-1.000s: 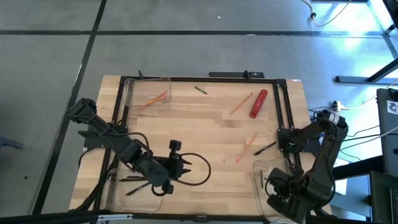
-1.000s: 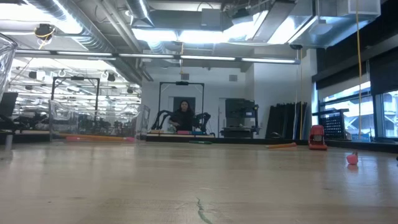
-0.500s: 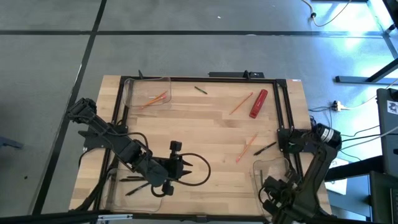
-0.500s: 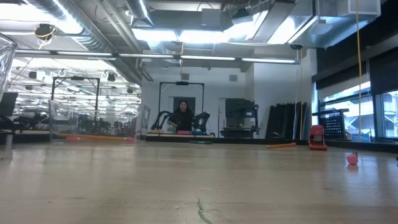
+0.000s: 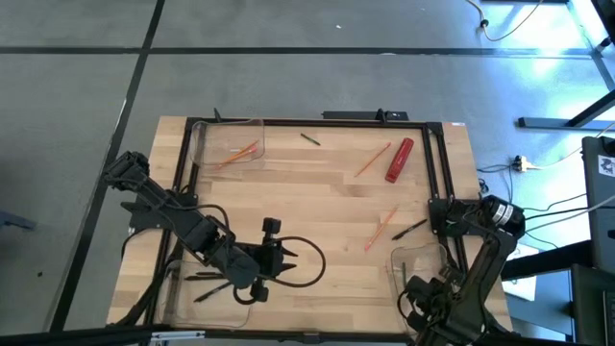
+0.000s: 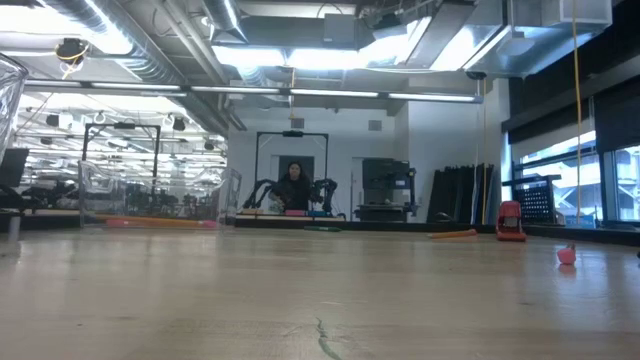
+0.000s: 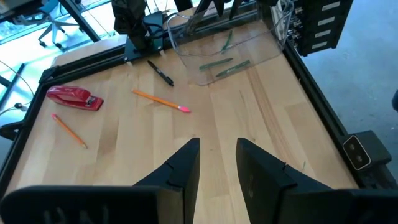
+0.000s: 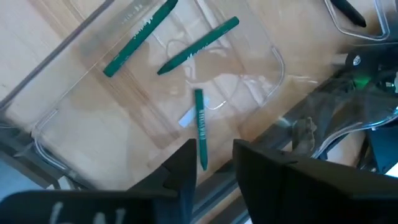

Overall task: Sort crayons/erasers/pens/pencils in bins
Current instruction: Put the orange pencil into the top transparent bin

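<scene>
Hovering over the near-right bin (image 8: 74, 118), the right gripper (image 8: 214, 163) is spreading its empty fingers above 3 green crayons (image 8: 202, 45). The left gripper (image 7: 216, 163) is idling slightly parted mid-table. Loose pencils (image 7: 160, 100) and a pen (image 7: 160, 72) are risking rolling if nudged.

Three clear bins: the far-left bin (image 5: 228, 146) has orange pencils (image 5: 236, 154) lying slanted inside, the near-left bin (image 5: 207, 284) holds a few black pens (image 5: 207, 277), and the near-right bin (image 8: 168, 87) has three green crayons (image 8: 198, 45). More pencils (image 5: 373, 160) and one pen (image 5: 410, 229) lie loose on the worktop's right half.
</scene>
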You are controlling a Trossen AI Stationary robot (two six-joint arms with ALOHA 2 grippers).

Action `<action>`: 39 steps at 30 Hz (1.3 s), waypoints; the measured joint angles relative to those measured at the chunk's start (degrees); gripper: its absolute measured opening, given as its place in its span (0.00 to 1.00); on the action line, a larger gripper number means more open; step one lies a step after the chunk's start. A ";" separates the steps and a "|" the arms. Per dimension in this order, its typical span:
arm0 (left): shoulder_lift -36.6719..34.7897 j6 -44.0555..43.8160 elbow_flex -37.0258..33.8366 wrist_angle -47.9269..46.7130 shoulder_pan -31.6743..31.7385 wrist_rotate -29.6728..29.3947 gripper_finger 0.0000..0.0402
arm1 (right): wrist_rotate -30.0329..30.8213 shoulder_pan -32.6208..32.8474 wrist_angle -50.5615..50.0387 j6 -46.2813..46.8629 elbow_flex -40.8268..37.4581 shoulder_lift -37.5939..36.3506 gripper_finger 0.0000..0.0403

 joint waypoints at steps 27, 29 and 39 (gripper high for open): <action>1.03 -29.44 0.02 0.13 12.54 0.00 0.24 | 17.85 -17.63 -2.28 -46.50 4.37 -12.24 0.29; 1.28 -30.87 0.00 -0.14 12.96 0.36 0.24 | 17.04 -18.93 0.19 -55.17 4.37 -12.35 0.29; 1.69 -32.74 0.00 0.54 13.04 5.20 0.24 | 11.13 -26.68 6.81 -80.09 4.37 -12.31 0.29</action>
